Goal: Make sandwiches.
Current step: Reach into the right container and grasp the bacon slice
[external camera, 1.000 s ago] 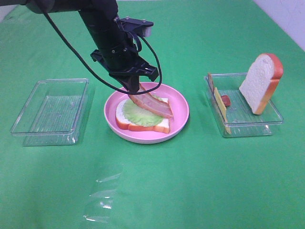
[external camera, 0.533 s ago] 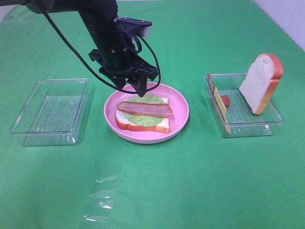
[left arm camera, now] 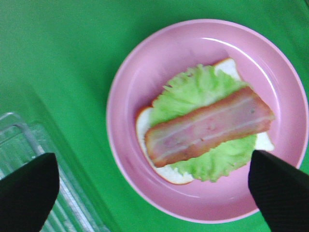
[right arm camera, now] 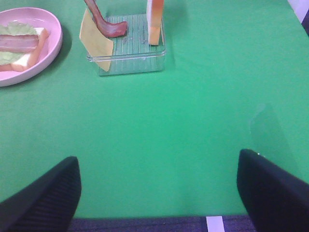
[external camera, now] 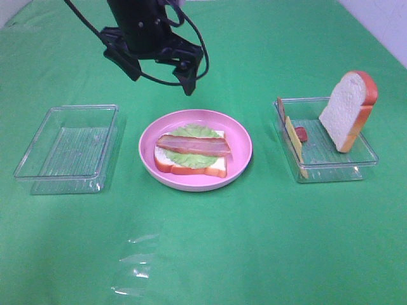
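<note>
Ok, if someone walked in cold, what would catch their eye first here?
Most likely the round pink plate in the middle of the green cloth, holding a white bread slice topped with frilly green lettuce and a reddish bacon strip. Above it hovers the black left gripper, jaws wide open, holding nothing. To the right, a second white bread slice leans upright in a clear plastic tray.

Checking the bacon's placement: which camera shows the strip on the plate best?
The left wrist view: it looks straight down on the bacon strip, large and whole, across the lettuce. The exterior high view shows it smaller, at a slant; the right wrist view catches only part at its edge.
</note>
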`<state>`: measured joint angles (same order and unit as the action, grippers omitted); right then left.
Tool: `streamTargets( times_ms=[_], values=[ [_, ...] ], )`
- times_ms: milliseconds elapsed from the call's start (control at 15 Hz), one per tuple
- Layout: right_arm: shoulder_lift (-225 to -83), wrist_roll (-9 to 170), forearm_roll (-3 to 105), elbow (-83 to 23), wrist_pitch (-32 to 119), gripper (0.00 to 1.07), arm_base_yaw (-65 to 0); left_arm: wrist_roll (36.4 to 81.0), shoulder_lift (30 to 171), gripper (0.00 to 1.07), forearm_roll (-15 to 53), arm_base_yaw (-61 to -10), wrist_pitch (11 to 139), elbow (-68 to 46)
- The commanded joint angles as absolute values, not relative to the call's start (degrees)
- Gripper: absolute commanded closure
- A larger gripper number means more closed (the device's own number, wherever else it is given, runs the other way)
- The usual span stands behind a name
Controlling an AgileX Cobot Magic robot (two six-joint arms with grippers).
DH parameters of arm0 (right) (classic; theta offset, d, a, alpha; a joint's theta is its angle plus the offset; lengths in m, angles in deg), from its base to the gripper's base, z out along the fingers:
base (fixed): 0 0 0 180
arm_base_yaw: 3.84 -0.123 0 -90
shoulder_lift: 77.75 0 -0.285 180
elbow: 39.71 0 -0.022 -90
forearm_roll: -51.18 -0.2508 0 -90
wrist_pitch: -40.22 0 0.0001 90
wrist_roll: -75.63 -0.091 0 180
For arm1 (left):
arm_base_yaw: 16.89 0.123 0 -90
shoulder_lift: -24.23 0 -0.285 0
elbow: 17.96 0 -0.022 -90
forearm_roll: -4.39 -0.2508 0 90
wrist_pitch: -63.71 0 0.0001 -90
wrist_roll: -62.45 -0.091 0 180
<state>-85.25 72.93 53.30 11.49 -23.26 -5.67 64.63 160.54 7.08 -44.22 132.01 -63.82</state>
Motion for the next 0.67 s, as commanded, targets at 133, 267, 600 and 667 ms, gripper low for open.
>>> streamTargets(
  times_ms=[133,267,600,667],
  values=[
    [-83.88,72.42,53.48,11.60,-22.74,0.23,-5.67,65.20,160.19,0.06,6.34,-30.87,139.34,-67.83],
    [-83.88,72.42,53.48,11.60,-22.74,0.23,-5.67,65.15,159.90,0.07,7.71,-23.65,139.34,-67.77],
    [-83.88,72.42,53.48,11.60,-22.74,0.23,-5.67,61.71,153.37,0.10,8.57,-17.18,139.34,-60.72],
    [-83.88,72.42,53.48,11.60,-22.74,0.23,-5.67,61.08,145.70,0.10,8.57,-17.18,139.34,-51.90]
  ],
)
